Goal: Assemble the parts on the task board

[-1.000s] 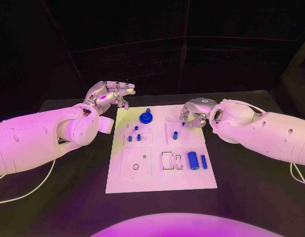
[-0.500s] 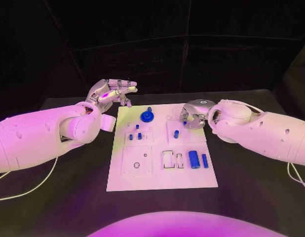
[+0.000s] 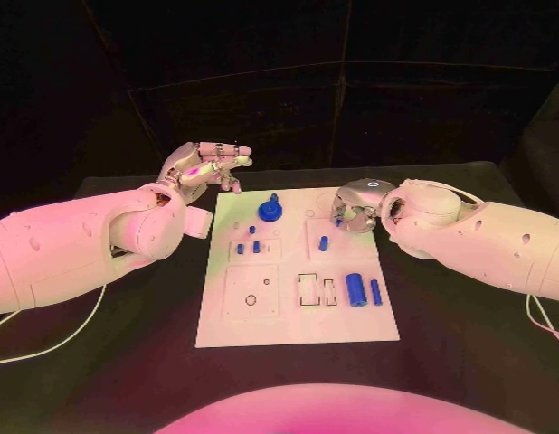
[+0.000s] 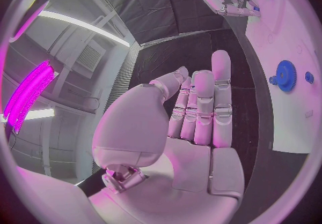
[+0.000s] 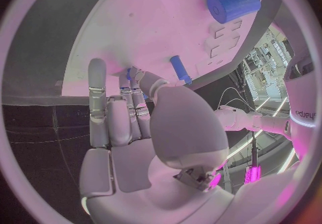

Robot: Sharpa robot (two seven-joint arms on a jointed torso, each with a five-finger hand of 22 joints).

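board: white task board [image 3: 296, 327] lies mid-table, long side running away from you.
L hand: left hand [image 3: 208, 168] hovers off the board's far-left corner, over the black table [image 3: 123, 362]; fingers close together & partly curled, holds nothing.
R hand: right hand [image 3: 358, 207] sits over the far-right part of the board, fingers curled down. Right wrist view shows a small blue bit [image 5: 129, 74] at its fingertips, but can't tell if it's pinched or just touched.
gear: blue gear [image 3: 270, 213] stands near the far edge, stub up, axis vertical.
big cyl: blue cylinder [image 3: 354, 291] lies flat on the near-right area, long axis along the board's length; thinner pin [image 3: 374, 291] just beside it, parallel.
small pegs: short pegs [image 3: 247, 246] mid-left, seem upright; another peg [image 3: 321, 243] lies near the R hand.
handling (judgement): parts prob. hard plastic, light, stiff, smooth; cylinders likely roll or slip.
grip tip: take lying pcs across the round flanks mid-length; take the gear by its rim.
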